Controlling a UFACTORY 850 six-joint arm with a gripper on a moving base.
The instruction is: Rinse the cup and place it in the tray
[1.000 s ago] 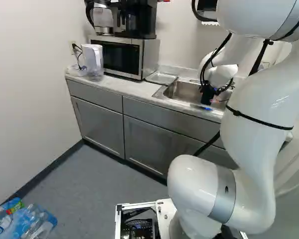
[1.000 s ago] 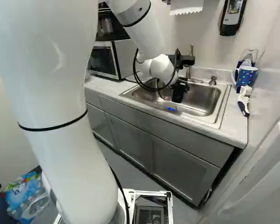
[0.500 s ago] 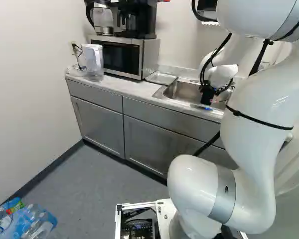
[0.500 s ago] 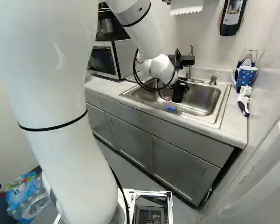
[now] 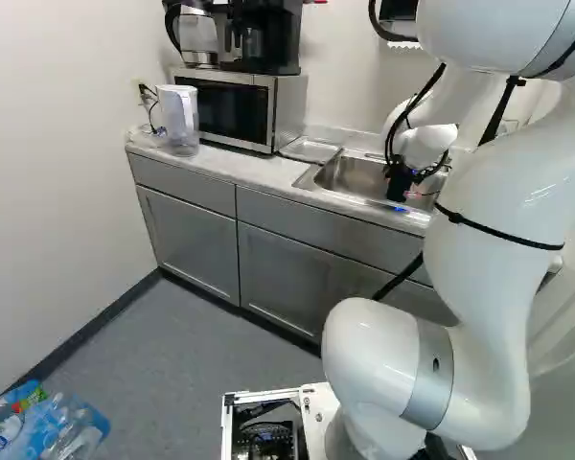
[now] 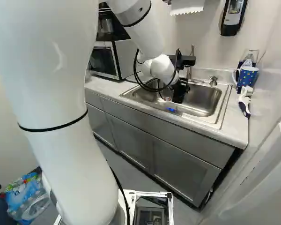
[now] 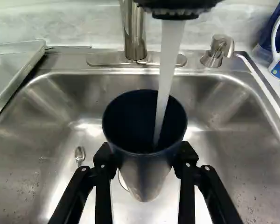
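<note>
While water runs into the cup over the sink, the gripper pinches it. Tray beside the sink.

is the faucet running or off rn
Running: in the wrist view a stream of water drops from the black spout head into the dark blue cup held in the hand.
</note>
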